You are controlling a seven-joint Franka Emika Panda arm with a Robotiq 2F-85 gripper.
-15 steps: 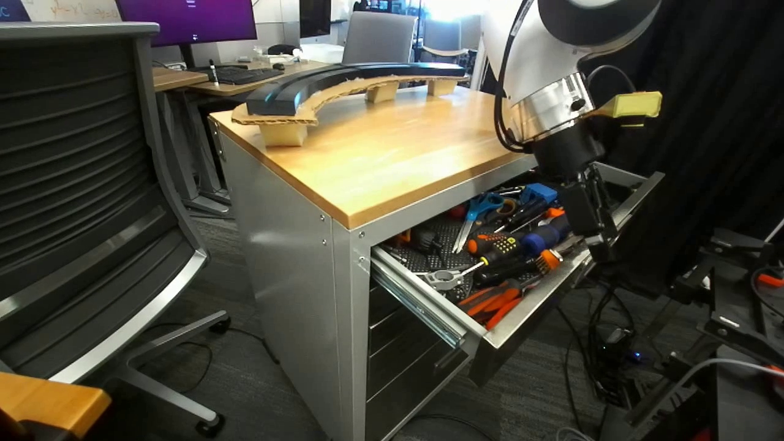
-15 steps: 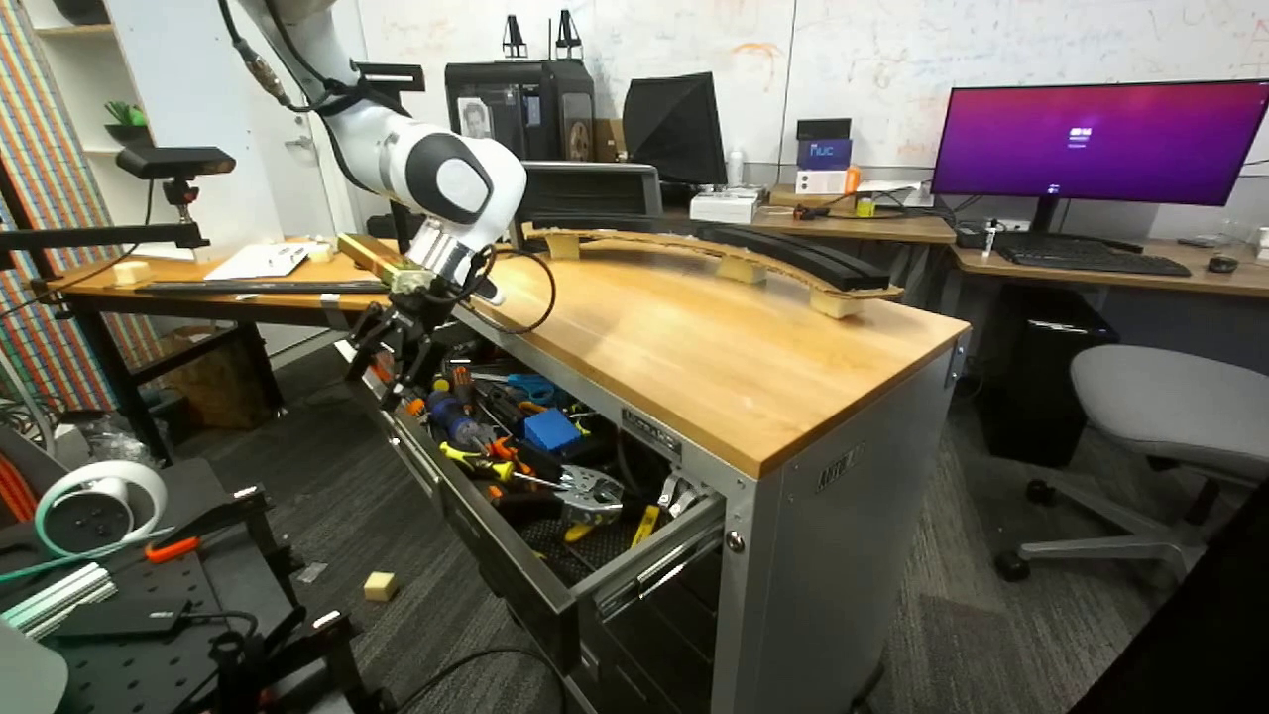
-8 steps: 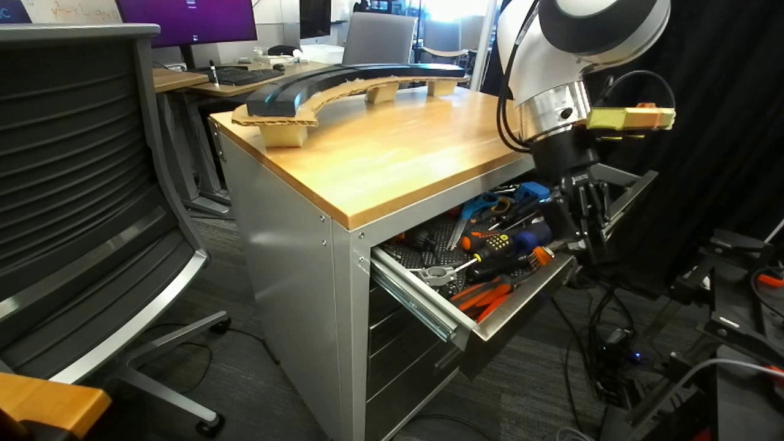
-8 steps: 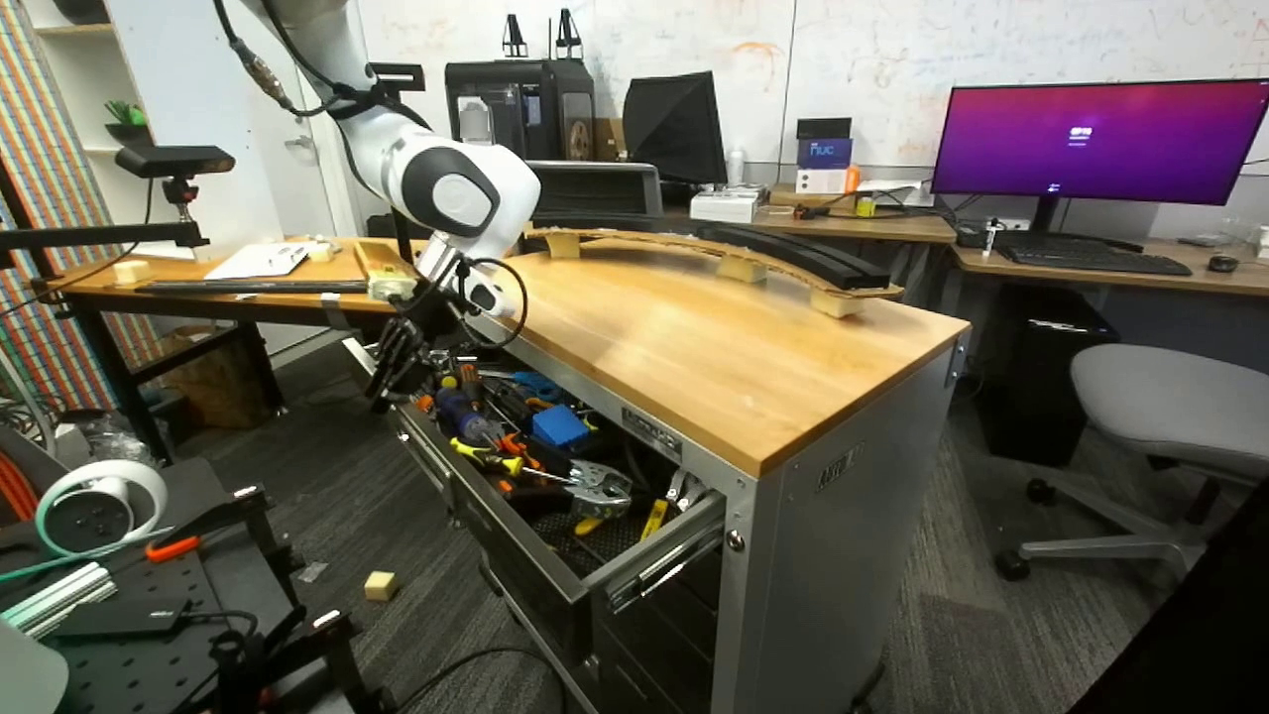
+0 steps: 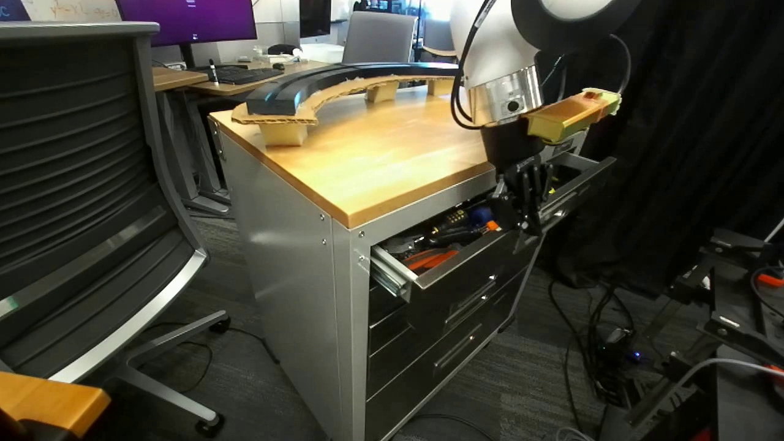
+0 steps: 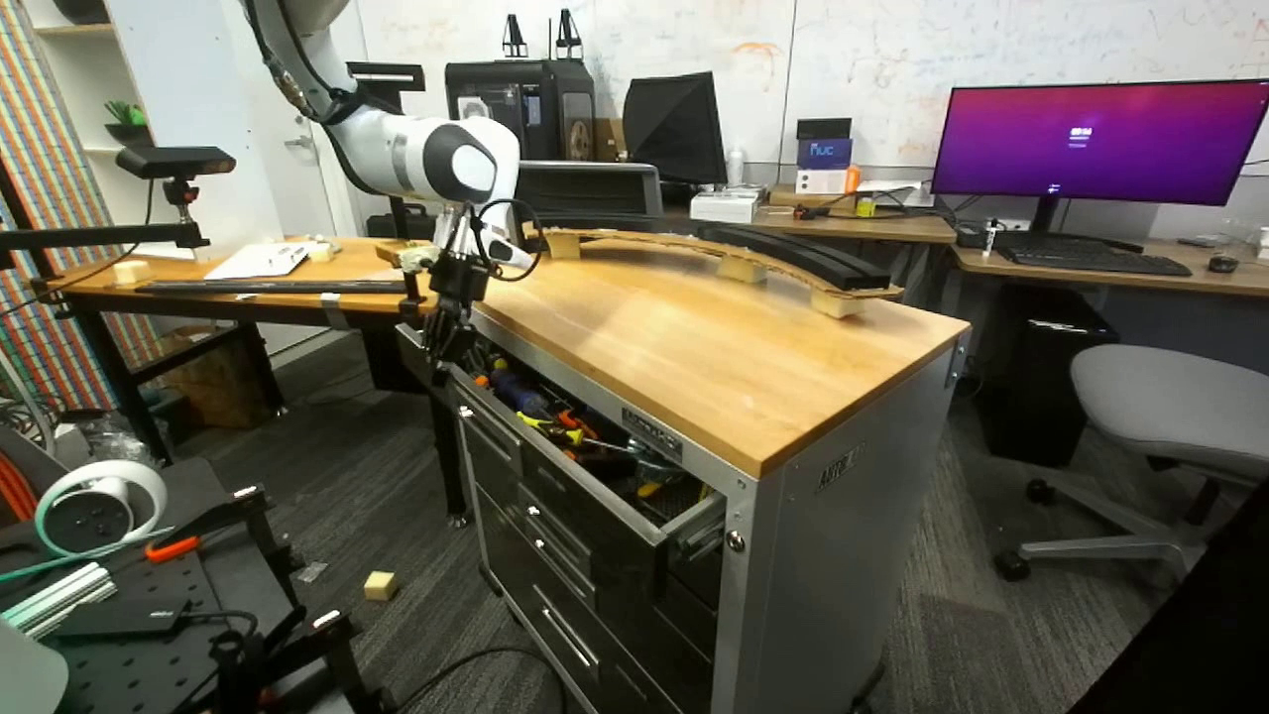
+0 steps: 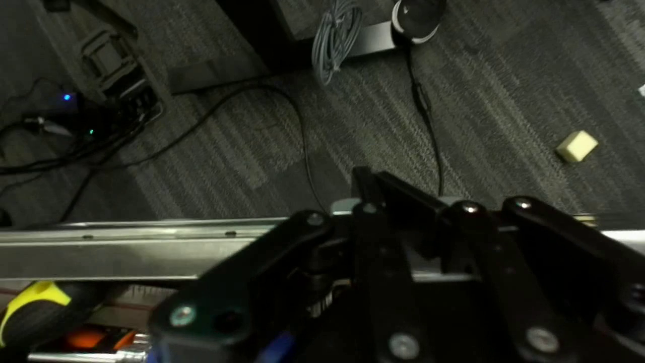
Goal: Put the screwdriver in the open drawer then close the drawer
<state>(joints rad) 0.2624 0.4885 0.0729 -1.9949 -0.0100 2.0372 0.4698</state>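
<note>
The open drawer (image 5: 465,285) of the wood-topped grey cabinet stands partly pulled out in both exterior views, and its front rim (image 7: 126,257) crosses the wrist view. My gripper (image 5: 530,223) is over that rim, fingers pointing down along the front. The fingertips come together in the wrist view (image 7: 373,176), but whether anything is held between them is hard to judge. Many tools fill the drawer, among them a black and yellow handle (image 7: 40,307). I can make out a screwdriver; it is in the open drawer.
Above the drawer is the wooden top (image 5: 398,141), carrying a black curved track (image 5: 355,82) on blocks. Below are more drawers (image 6: 555,595). A dark bench (image 6: 129,605) faces the cabinet, and an office chair (image 5: 79,202) stands beside it. Cables lie on the floor.
The drawer has slid a good way into the cabinet. My gripper has moved the same way with it, and its fingers have come together.
</note>
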